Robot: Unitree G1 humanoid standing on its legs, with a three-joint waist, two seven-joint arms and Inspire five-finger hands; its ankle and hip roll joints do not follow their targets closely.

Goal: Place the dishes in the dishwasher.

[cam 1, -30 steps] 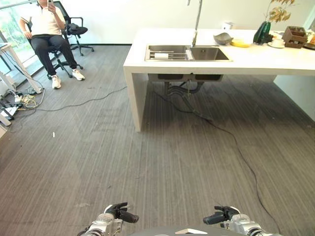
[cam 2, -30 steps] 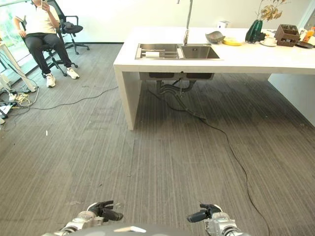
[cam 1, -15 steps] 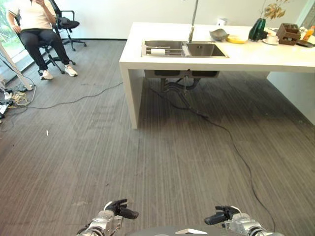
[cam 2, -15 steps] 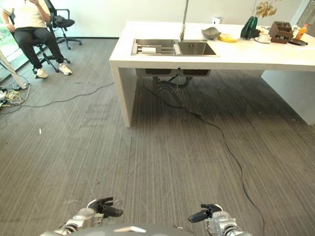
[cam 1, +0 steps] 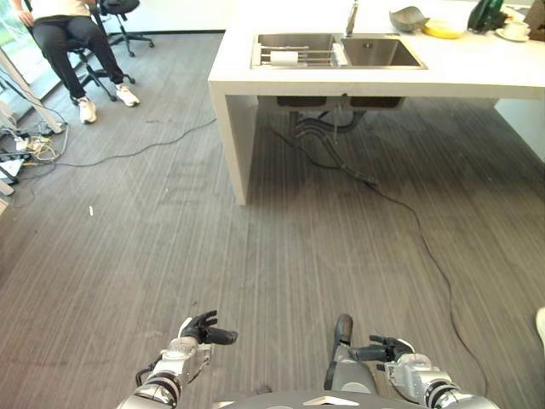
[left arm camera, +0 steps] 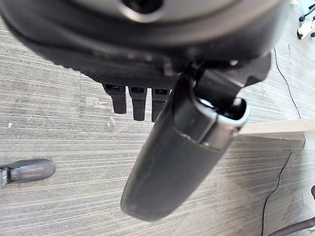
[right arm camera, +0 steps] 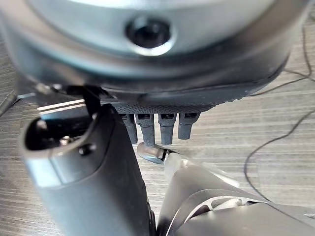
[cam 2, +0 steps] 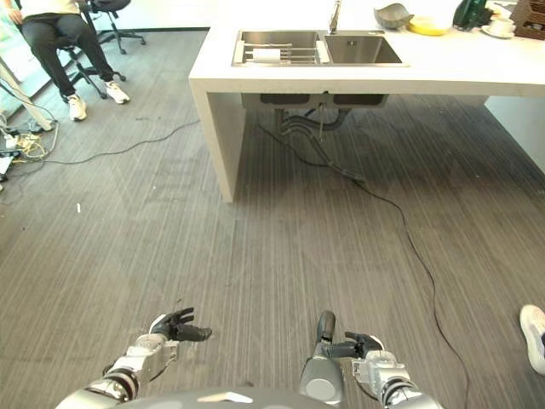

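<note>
Dishes sit far ahead on the white stone counter (cam 1: 477,72): I see a grey bowl (cam 1: 409,17), a yellow plate (cam 1: 445,30) and a white cup (cam 1: 516,29) just beside the steel double sink (cam 1: 338,49). One sink basin holds a wire rack (cam 1: 294,58) carrying a white roll (cam 1: 283,58). Left hand (cam 1: 201,328) and right hand (cam 1: 381,350) hang low over grey carpet (cam 1: 170,247), fingers relaxed, holding nothing. A seated person (cam 1: 64,34) is at far left.
</note>
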